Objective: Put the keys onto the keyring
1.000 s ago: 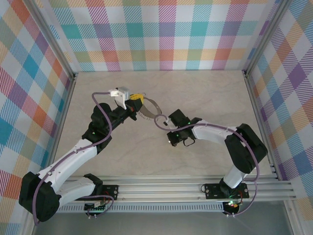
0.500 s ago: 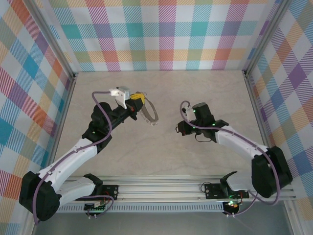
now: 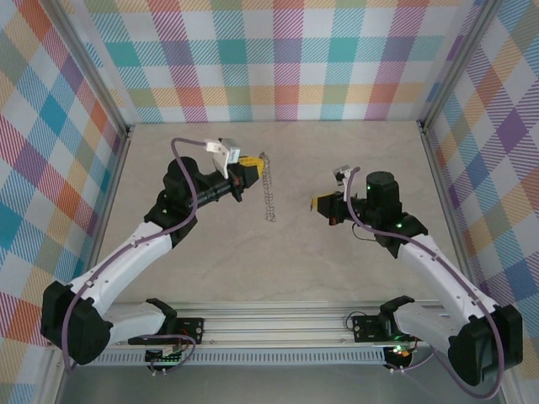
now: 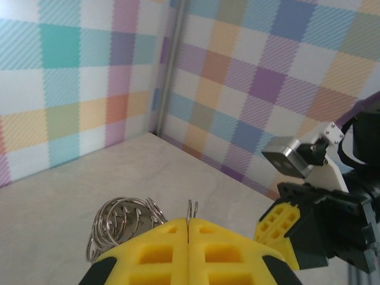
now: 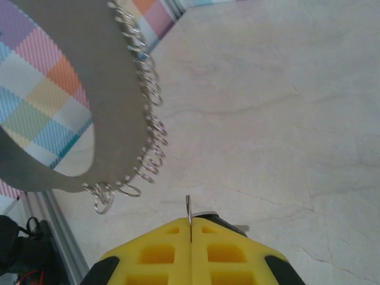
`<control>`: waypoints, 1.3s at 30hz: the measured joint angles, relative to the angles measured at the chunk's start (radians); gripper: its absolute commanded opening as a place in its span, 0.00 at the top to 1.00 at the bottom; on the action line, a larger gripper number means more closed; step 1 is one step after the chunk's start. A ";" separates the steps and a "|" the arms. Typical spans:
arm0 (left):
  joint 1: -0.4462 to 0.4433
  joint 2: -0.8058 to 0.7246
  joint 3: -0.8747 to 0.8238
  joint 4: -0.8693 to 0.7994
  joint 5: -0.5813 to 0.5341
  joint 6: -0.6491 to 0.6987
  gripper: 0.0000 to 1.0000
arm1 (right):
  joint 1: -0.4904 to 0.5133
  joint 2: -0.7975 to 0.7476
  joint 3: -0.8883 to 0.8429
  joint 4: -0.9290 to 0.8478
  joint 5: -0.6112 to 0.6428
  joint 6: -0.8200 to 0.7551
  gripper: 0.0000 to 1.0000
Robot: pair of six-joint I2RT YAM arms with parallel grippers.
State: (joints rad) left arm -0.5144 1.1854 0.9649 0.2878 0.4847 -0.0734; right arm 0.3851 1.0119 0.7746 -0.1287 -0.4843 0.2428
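The keyring (image 3: 268, 189), a silvery hoop fringed with small rings, hangs edge-on above the worktop (image 3: 354, 269); the keys (image 5: 189, 209) show a thin upright sliver.

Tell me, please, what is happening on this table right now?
The left tool is shut on the rim of the keyring and holds the hoop up on edge, above the table. The right tool is shut on a thin silvery piece, seemingly the small loop of the keys. It sits apart from the hoop, to its right. The keys are not yet on the keyring.
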 measured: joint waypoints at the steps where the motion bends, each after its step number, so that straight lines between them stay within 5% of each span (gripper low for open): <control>1: 0.000 0.011 0.018 -0.016 0.019 0.008 1.00 | 0.000 -0.007 0.006 0.000 -0.008 -0.004 1.00; 16: -0.069 0.150 0.238 -0.212 0.155 0.097 1.00 | 0.000 -0.032 0.139 0.031 -0.090 -0.019 1.00; 39: -0.146 0.175 0.238 -0.238 0.008 0.301 1.00 | 0.017 0.027 0.204 0.039 -0.143 -0.023 1.00</control>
State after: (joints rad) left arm -0.6609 1.3602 1.2026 0.0494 0.4923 0.2272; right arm 0.4019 1.0389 0.9783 -0.0898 -0.6270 0.2195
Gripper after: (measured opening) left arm 0.050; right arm 0.052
